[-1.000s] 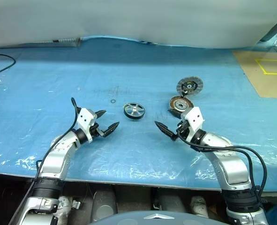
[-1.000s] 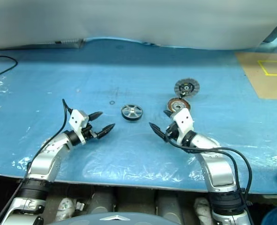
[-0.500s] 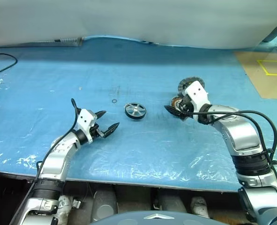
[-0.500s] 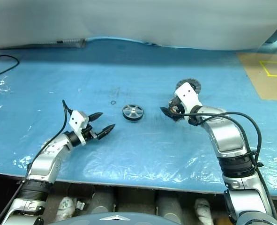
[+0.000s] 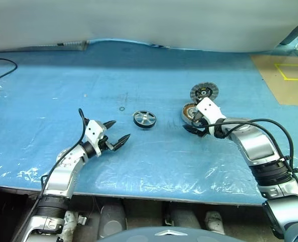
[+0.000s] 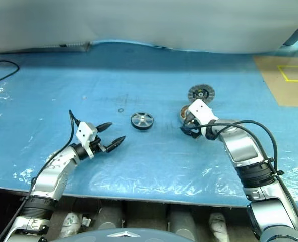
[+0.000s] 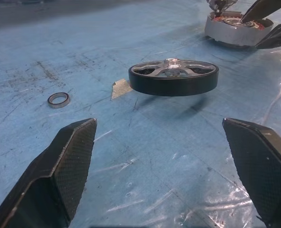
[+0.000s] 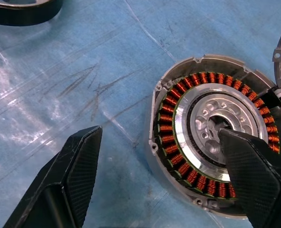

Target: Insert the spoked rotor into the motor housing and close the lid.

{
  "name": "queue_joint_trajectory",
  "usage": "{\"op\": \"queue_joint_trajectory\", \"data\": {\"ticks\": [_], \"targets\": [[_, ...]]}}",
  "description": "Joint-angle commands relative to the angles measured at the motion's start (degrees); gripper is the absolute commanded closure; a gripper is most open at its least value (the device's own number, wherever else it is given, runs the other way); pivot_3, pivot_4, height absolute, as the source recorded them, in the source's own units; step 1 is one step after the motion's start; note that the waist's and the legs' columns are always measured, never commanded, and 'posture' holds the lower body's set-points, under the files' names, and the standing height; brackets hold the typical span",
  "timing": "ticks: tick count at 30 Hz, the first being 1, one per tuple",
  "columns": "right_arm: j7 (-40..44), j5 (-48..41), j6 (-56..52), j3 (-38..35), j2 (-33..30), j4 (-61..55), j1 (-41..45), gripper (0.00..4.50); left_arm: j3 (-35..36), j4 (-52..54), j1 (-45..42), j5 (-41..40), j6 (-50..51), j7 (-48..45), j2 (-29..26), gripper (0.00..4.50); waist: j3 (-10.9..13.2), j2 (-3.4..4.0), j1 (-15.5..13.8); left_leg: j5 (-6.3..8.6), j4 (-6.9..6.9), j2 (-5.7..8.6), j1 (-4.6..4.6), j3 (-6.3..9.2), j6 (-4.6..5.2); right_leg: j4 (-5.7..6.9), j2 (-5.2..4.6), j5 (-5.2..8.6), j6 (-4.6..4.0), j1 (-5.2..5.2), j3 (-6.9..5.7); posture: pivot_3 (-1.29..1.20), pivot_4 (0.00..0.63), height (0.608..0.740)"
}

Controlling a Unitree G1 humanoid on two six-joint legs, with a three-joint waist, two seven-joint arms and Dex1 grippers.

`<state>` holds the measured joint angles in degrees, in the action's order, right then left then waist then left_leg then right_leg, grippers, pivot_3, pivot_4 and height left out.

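Nearest, the left gripper [image 5: 117,137] waits spread, the rotor [image 5: 144,119] at its one o'clock. The right gripper [image 5: 195,126], also spread, has swung onto the housing [image 5: 190,111]; lid [image 5: 204,92] at twelve beyond. A housing grasp looks imminent.

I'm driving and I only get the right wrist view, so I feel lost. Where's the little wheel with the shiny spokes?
Observer: The spoked rotor lies flat on the blue table cover, to the left of the motor housing and apart from it.
Operator: Is the other arm holding it?
Observer: No. The left tool is open and empty, a little short of the rotor.
Operator: And where's the whole lid?
Observer: The lid lies flat on the cover just beyond the housing, farther from the robot.
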<state>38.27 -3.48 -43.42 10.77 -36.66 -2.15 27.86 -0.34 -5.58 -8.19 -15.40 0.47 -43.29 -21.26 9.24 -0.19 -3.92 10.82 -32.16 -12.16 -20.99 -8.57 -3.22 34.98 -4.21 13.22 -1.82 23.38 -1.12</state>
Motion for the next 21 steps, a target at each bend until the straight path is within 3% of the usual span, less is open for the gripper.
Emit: {"op": "queue_joint_trajectory", "data": {"ticks": [1, 8, 11, 16, 21], "targets": [[-0.2, 1.8, 0.6, 1.4, 0.3, 2.1, 2.1, 0.38, 0.1, 2.2, -0.3, 0.1, -1.7, -0.1, 0.0, 0.00, 0.0, 0.00, 0.0, 0.00, -0.01, 0.00, 0.00, 0.00, 0.00, 0.01, 0.00, 0.00, 0.00, 0.00, 0.00, 0.00, 0.150, 0.740], [1.9, 2.9, -2.5, 4.8, 1.4, 4.6, 5.7, 0.38, -1.5, 4.1, 0.9, -1.4, -1.1, -5.1, -1.3, 0.00, 0.0, 0.00, 0.0, 0.00, -0.05, 0.00, 0.02, 0.00, 0.00, 0.06, 0.00, 0.00, -0.01, -0.02, 0.00, 0.00, 0.150, 0.740], [3.1, 3.2, -3.7, 6.2, 1.7, 3.9, 5.9, 0.93, -2.8, 4.9, 2.0, -0.7, -2.6, -7.5, -2.3, 0.00, 0.0, 0.00, 0.0, 0.00, -0.06, -0.01, 0.04, 0.00, 0.00, 0.07, 0.00, 0.00, -0.01, -0.03, 0.01, 0.00, 0.150, 0.740], [4.3, 2.3, -6.7, 7.4, 3.0, -0.1, 5.9, 2.56, -3.4, 5.2, 2.5, -1.9, -4.0, -11.0, -2.8, 0.00, 0.0, -0.01, 0.1, 0.00, -0.05, -0.06, 0.15, -0.02, 0.00, 0.16, 0.03, 0.01, -0.02, -0.04, 0.02, 0.00, 0.150, 0.740], [4.7, 0.8, -12.1, 8.3, 5.0, -7.3, 4.7, 2.69, -3.7, 4.8, 2.9, -2.0, -4.4, -12.0, -2.6, 0.00, 0.0, -0.01, 0.1, 0.00, -0.05, -0.07, 0.24, -0.06, 0.00, 0.23, 0.03, 0.01, -0.03, -0.06, 0.07, 0.00, 0.150, 0.740]]}}
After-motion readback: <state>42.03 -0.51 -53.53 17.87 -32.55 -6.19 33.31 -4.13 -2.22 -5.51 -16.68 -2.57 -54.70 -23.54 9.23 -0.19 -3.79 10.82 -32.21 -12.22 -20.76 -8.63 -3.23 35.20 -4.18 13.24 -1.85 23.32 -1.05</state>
